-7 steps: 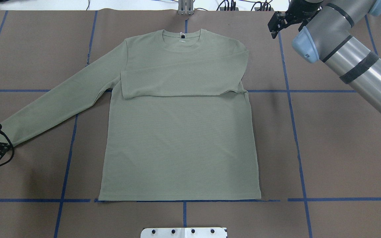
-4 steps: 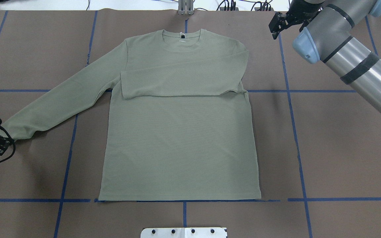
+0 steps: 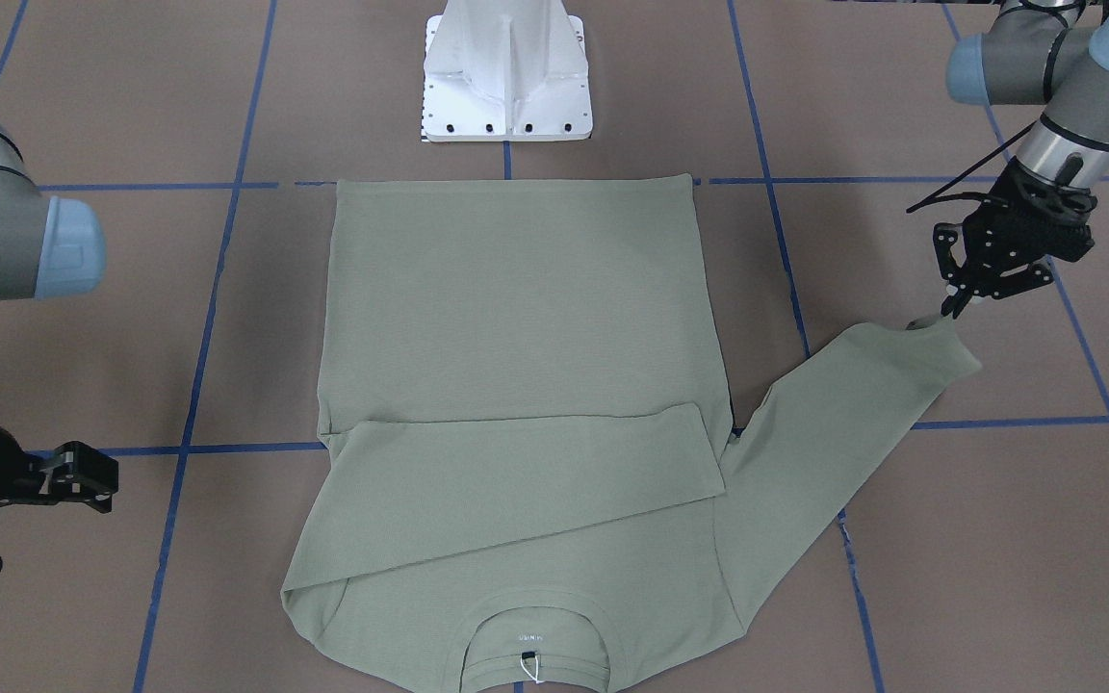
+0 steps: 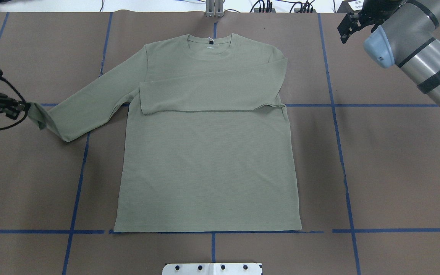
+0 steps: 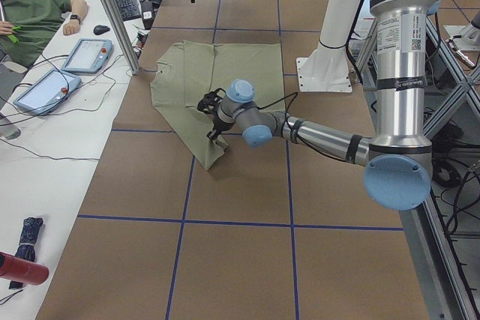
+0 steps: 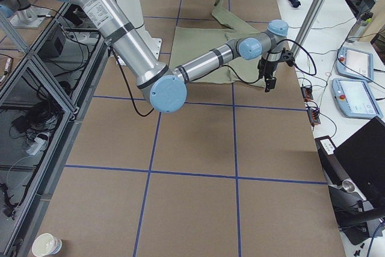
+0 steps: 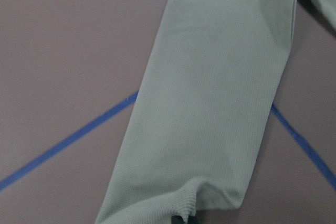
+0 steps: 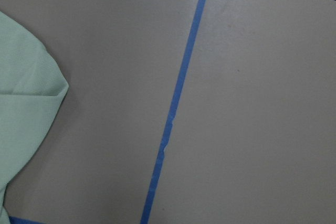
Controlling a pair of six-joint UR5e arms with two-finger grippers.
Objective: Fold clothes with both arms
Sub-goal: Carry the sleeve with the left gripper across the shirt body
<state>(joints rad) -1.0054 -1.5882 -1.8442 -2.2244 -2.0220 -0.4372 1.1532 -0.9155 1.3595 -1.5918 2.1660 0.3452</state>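
The pale sage-green shirt [image 4: 204,160] lies flat on the brown table, neckline at the far side. One sleeve is folded across its chest [image 4: 212,93]. The other sleeve [image 4: 86,103] stretches out to the overhead view's left. My left gripper [image 4: 20,107] is shut on that sleeve's cuff and holds it a little off the table; this also shows in the front-facing view [image 3: 947,310]. The left wrist view shows the sleeve [image 7: 210,103] hanging away from the pinch. My right gripper [image 4: 348,26] is open and empty, above bare table beyond the shirt's shoulder [image 8: 26,103].
The white pedestal base [image 3: 506,77] stands at the table's near edge behind the shirt's hem. Blue tape lines [image 4: 338,133] grid the table. An aluminium post [image 5: 112,13] and the operators' tablets [image 5: 86,54] stand at the far side.
My left gripper closed on the cuff and carried it away from the near edge toward the far side, bending the sleeve. My right gripper drew back to the right.
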